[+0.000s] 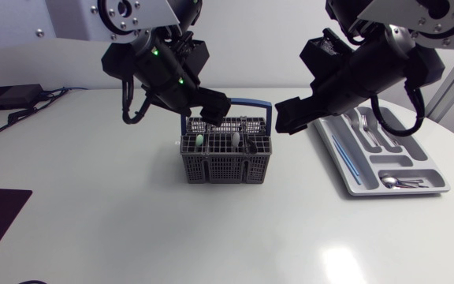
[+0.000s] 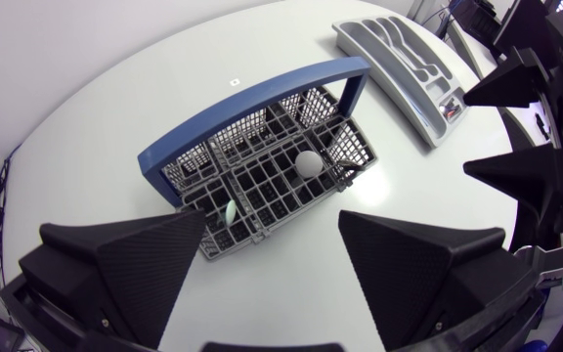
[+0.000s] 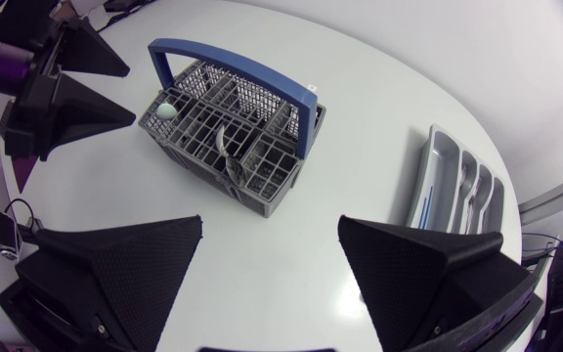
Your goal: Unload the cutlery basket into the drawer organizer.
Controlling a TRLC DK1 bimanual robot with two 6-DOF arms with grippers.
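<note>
The basket (image 1: 227,158), grey mesh with a blue handle (image 1: 228,102) standing upright, is placed near the middle of the desk (image 1: 132,229). Three pieces are seen in it:

- a green-tipped piece (image 1: 199,140) in a left-end compartment;
- a pale spoon (image 1: 236,140), bowl up, in a middle compartment;
- a dark piece (image 1: 252,144) just beside the spoon, toward the right end. Its type cannot be told.

The organizer (image 1: 436,170), a grey tray with long compartments, lies to the right of the basket and well apart from it. Forks (image 1: 366,126) are held in its middle compartments, two blue rods lie along the compartment nearest the basket, and a steel spoon (image 1: 400,182) lies across the front compartment.

The left hand (image 2: 272,230) is held above the basket's left rear, by the handle. Its fingers are spread and nothing is pinched between them. The right hand (image 3: 270,230) is held above the desk between basket and organizer, near the basket's right rear corner. Its fingers are likewise spread and nothing is gripped.

A black box (image 1: 8,96) with cables is set at the far left edge of the desk, well apart from the basket.
</note>
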